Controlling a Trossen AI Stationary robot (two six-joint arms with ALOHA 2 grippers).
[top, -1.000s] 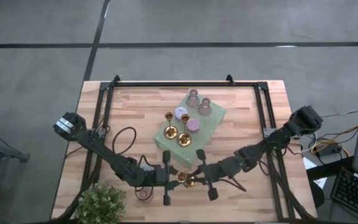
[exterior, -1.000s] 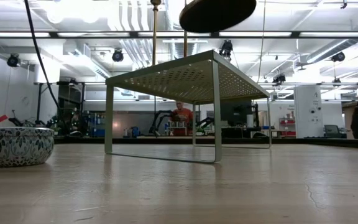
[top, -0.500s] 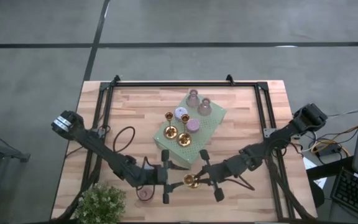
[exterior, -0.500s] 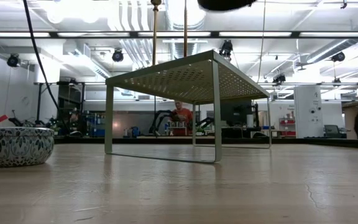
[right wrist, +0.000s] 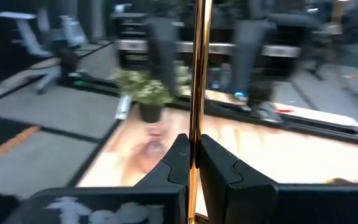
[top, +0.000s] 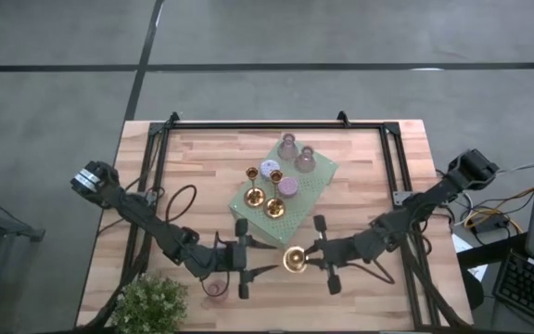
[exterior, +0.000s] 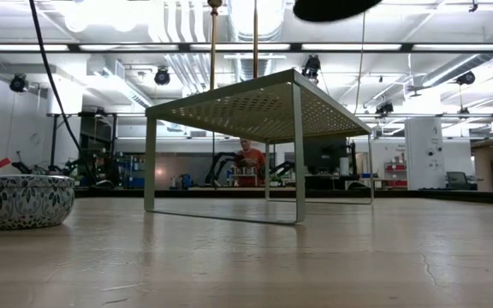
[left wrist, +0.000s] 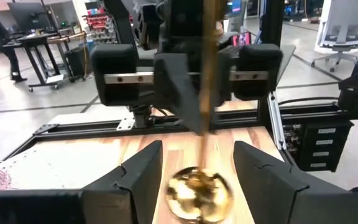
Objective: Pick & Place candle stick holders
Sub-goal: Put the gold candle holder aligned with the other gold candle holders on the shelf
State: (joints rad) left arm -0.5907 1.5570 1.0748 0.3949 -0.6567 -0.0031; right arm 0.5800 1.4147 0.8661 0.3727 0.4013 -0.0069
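Note:
My right gripper (top: 306,258) is shut on a slim gold candlestick (top: 294,260) above the table's near middle. Its stem (left wrist: 207,56) stands upright and its round base (exterior: 323,7) hangs high above the wood. My left gripper (top: 265,261) is open and faces it from the left; its fingers (left wrist: 135,177) stop just short of the candlestick. Two more gold candlesticks (top: 274,206) and pastel holders (top: 288,187) stand on the pale-green perforated shelf (top: 315,186). A small pink holder (top: 214,289) sits near the plant. My right gripper pinches the candlestick's thin stem (right wrist: 197,124) between its two fingers (right wrist: 178,163), above the flared base (left wrist: 197,190). The fingers come level from the table's right side and lie across the stem. The candlestick stands upright in the hold, lifted clear of the table.
The shelf (exterior: 255,103) stands on thin legs at the table's middle. A leafy plant (top: 151,301) sits at the near left corner, and a patterned bowl (exterior: 24,201) shows at the left of the low view. A black frame (top: 258,125) borders the table.
My right gripper has carried the gold candlestick up and toward the table's right edge, away from my left gripper; the candlestick stays upright. My left gripper has drawn back a little toward the left edge.

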